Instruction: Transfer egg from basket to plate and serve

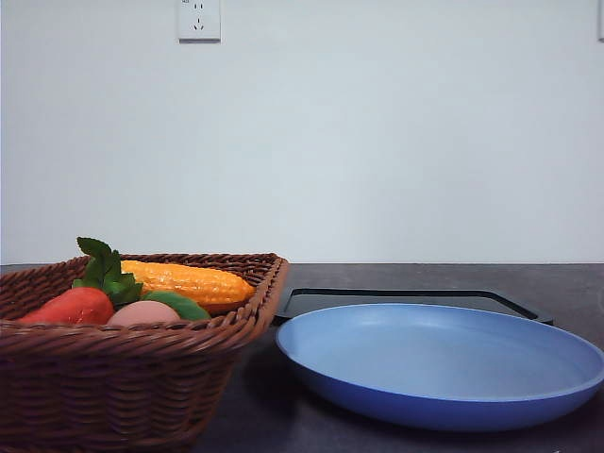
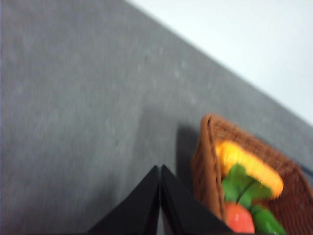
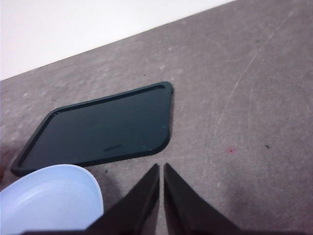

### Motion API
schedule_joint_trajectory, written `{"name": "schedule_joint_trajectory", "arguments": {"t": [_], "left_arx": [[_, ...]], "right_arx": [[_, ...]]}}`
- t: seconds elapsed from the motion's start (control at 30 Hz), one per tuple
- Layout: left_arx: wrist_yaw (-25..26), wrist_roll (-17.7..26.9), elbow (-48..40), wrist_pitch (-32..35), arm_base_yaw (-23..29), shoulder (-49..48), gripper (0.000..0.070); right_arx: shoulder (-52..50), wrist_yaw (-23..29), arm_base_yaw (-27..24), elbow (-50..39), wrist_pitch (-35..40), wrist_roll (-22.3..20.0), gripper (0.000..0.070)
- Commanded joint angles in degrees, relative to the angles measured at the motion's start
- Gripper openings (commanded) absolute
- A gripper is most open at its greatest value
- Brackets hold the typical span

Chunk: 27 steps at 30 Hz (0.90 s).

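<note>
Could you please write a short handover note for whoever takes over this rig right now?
Left claw: shut, holding nothing, over bare table beside the basket.
Right claw: shut, holding nothing, over the table near the black tray.
Egg: in the basket, between the red vegetable and green leaves, in front of the corn.
Plate: nothing on it, right of the basket, in front of the tray.
Done: nothing yet.
Left: pick up the egg, set it on the plate, serve.
</note>
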Motion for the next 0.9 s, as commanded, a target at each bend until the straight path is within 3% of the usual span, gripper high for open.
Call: {"name": "schedule_joint_trajectory", "arguments": {"t": [0.0,0.27,0.43,0.57,0.67,0.77,0.87], "left_arx": [[1.1,0.1,2.6,0.2,0.1,1.4,0.0000],[5.1,5.3,13.7,-1.1,0.1,11.3,0.0000],[7.3,11.6,22.6,-4.6,0.0,18.4,0.0000],[12.5,14.5,28.2,-6.2,0.0,24.2,0.0000],[20.1,15.9,30.6,-6.3,0.0,28.2,0.0000],[26.4,16.4,32.0,-6.9,-0.4,31.9,0.0000],[27.6,16.4,32.3,-9.0,-1.6,34.8,0.0000]], "right_arx": [[0.6,0.0,0.1,2.5,0.9,1.5,0.0000],[8.9,0.0,0.1,12.5,-0.5,0.9,0.0000],[16.7,-1.5,0.1,19.6,-1.8,-3.9,0.0000],[23.6,-4.9,0.1,25.0,-4.2,-6.3,0.0000],[29.1,-7.9,0.1,28.8,-7.4,-6.8,0.0000],[34.3,-13.7,0.1,31.5,-9.9,-8.0,0.0000],[39.2,-20.2,0.1,32.9,-11.8,-8.0,0.0000]]}}
